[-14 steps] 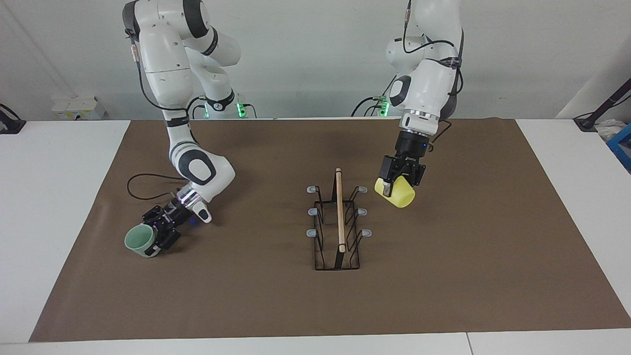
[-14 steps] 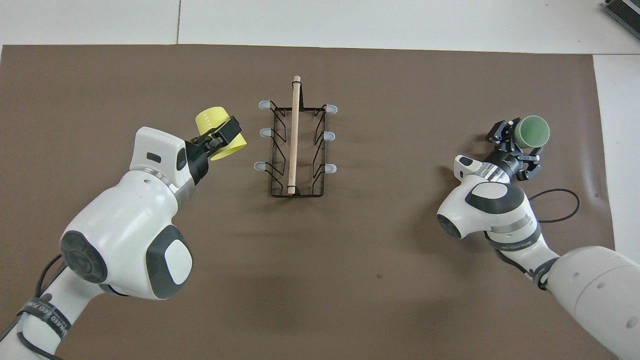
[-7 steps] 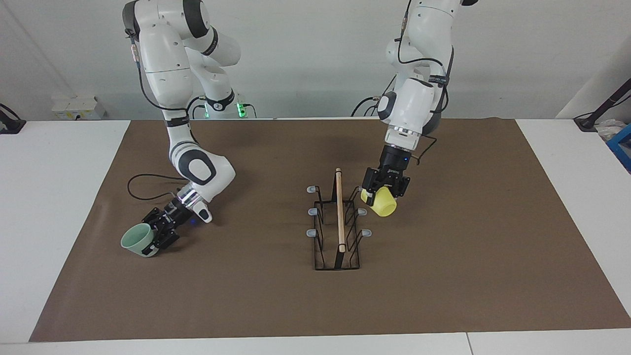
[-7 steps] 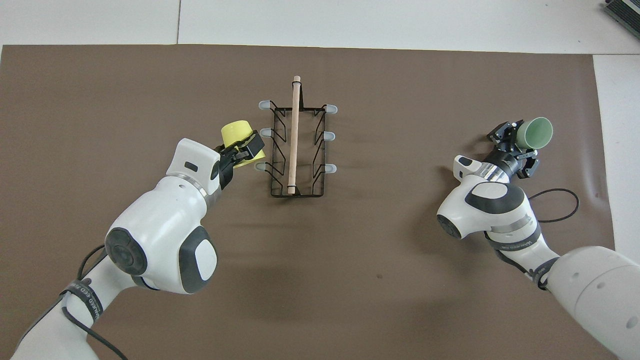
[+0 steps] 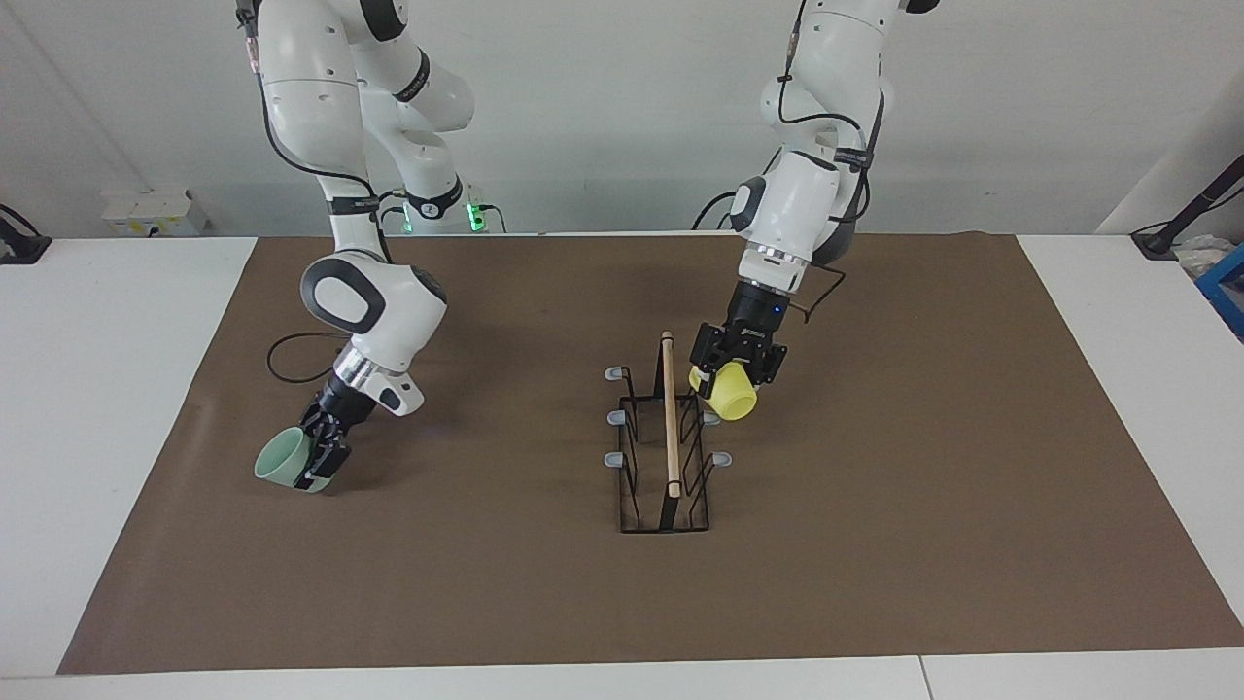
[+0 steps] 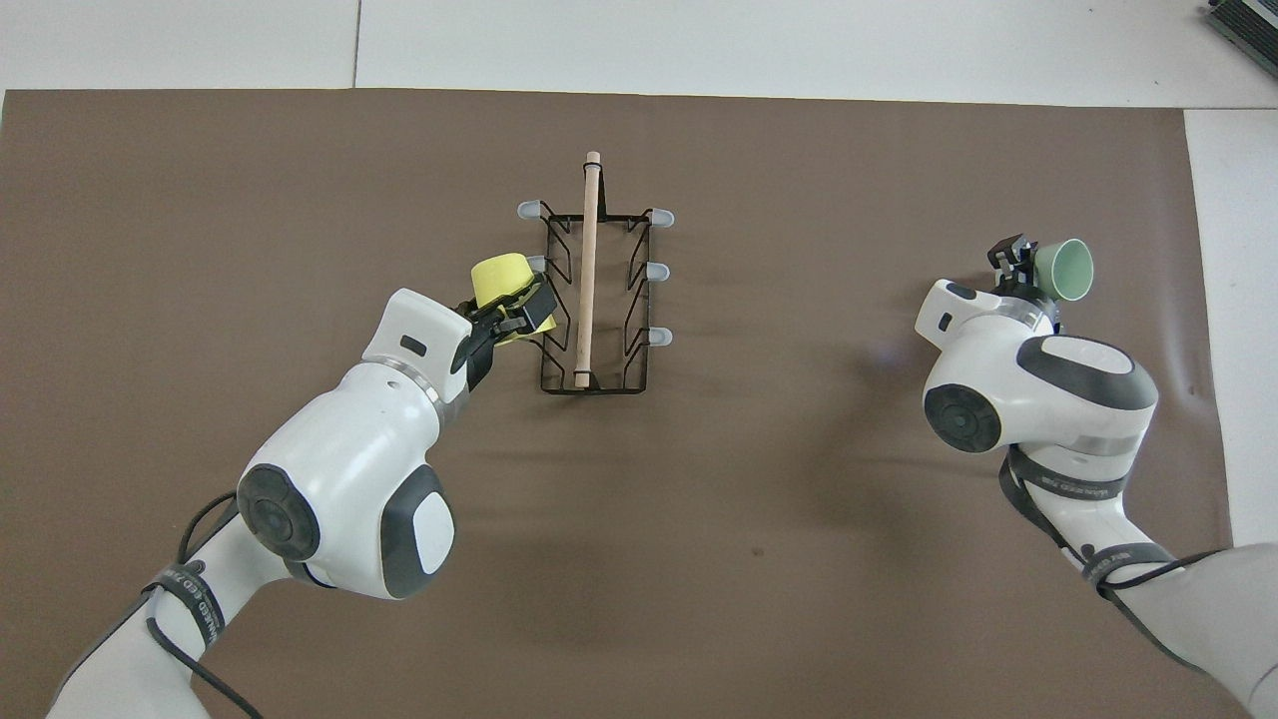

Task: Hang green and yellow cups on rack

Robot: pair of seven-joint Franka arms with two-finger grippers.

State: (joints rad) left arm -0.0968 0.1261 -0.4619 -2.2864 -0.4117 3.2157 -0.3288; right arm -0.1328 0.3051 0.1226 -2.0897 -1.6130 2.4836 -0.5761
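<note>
While clamped in the left gripper (image 5: 736, 367), yellow cup (image 5: 729, 397) held tilted, bottom outward, against the rack's (image 5: 664, 455) prongs on the side toward the left arm's end of the table, by the middle prong as seen from overhead. Right gripper (image 5: 326, 449) closed on the green cup (image 5: 283, 460), tipped on its side low over the brown mat (image 5: 923, 467) toward the right arm's end, well apart from the rack. Wooden dowel (image 5: 670, 413) bare.
</note>
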